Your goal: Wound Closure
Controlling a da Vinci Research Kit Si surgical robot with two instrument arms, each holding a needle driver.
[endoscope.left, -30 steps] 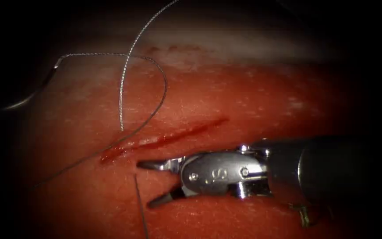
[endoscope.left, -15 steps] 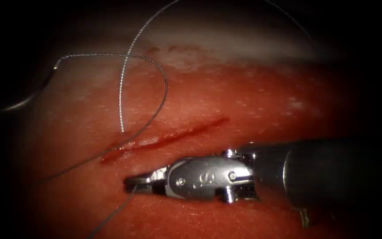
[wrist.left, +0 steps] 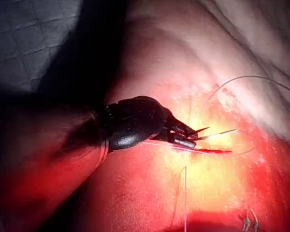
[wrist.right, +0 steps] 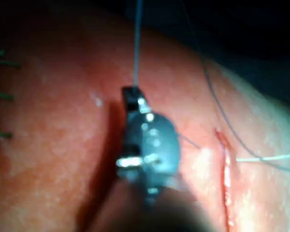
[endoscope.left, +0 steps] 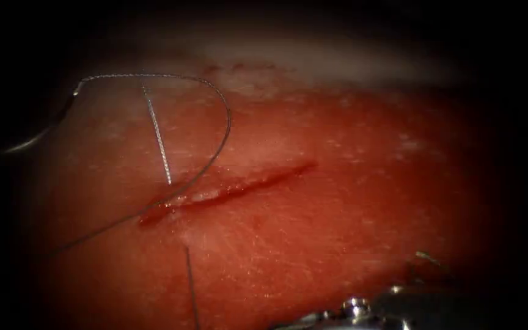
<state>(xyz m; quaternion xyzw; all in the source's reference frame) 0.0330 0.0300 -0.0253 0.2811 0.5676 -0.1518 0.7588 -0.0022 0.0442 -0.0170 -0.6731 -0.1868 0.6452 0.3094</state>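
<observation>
Endoscope view: needle (endoscope.left: 35,135) held in left tool's jaws, far left, curving up-right.

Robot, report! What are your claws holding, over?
Left tool shut on needle. Right tool shut on thread. Needle is left of cut, outside tissue. Thread crosses cut.

A dark grey quilted cloth (wrist.left: 29,34) shows in the left wrist view, its surface stitched into a grid of diamond-shaped panels that puff slightly between the seams. It lies flat. Much of it sits in deep shadow, where the stitched lines fade from sight.
</observation>
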